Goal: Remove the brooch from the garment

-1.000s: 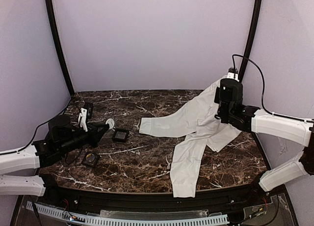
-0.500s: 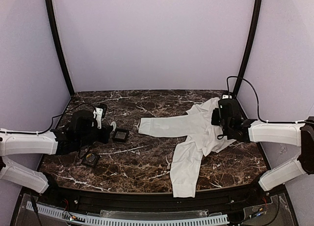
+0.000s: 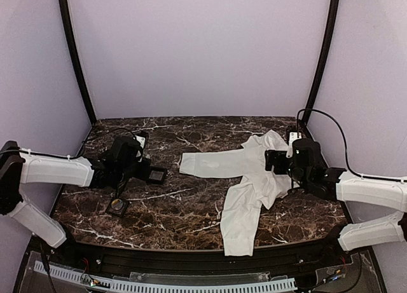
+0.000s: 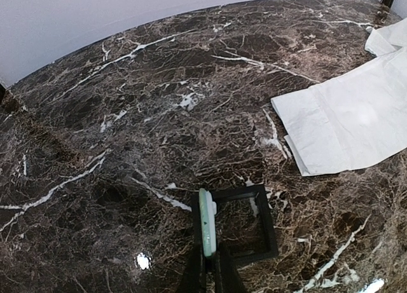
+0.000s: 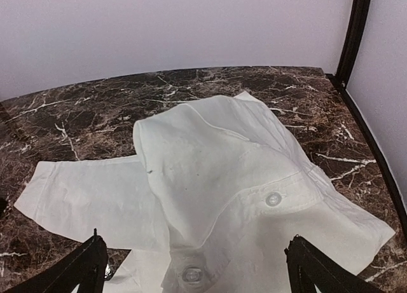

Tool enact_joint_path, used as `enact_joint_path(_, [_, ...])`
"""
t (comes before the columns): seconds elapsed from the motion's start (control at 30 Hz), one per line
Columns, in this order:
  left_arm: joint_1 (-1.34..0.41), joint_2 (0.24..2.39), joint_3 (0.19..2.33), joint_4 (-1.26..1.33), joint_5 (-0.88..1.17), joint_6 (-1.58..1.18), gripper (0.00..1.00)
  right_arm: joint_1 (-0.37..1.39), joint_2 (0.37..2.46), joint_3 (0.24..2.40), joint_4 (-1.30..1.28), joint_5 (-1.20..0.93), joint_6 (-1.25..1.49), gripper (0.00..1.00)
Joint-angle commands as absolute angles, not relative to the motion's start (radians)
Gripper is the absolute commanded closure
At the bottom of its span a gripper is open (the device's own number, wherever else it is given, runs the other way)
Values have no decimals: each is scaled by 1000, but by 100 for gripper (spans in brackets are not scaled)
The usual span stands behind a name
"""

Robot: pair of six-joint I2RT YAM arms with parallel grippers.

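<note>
The brooch (image 4: 207, 220), a small pale green-white disc seen edge-on, is pinched in my left gripper (image 4: 210, 258), which is shut on it. It hangs over the left rim of a small black square tray (image 4: 268, 224) in the left wrist view. In the top view the left gripper (image 3: 142, 164) sits at that tray (image 3: 156, 175). The garment, a white shirt (image 3: 254, 172), lies crumpled on the right of the marble table. My right gripper (image 5: 195, 243) stands open just above the shirt (image 5: 210, 172), its fingers wide apart and holding nothing.
A second small black tray (image 3: 117, 206) with something round in it lies near the front left. Two shirt buttons (image 5: 273, 199) show on the placket. A shirt sleeve (image 4: 343, 124) reaches toward the left tray. Black frame posts (image 3: 321, 58) flank the pale back wall.
My right gripper came down, opened and let go of the shirt, which now lies slumped on the table. The left arm carried the brooch forward to the black tray.
</note>
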State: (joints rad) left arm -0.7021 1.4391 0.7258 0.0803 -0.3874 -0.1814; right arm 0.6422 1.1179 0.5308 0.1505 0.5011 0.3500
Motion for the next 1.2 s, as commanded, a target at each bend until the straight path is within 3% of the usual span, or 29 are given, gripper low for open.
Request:
enact_joint_path(0.0, [-696,1487,771,24,-428,-147,99,655,1003,487,138,458,371,2])
enact_joint_path(0.37, [-696,1604,815,29,-436,-123,99,657,811,429,101,404,364,1])
enact_joint_path(0.97, [-697,1714,870,10,-452,-99,99,657,827,417,110,410,362,1])
enact_joint_path(1.17, [-698,1722,874,6,-432,-95,91,657,844,417,118,411,362,1])
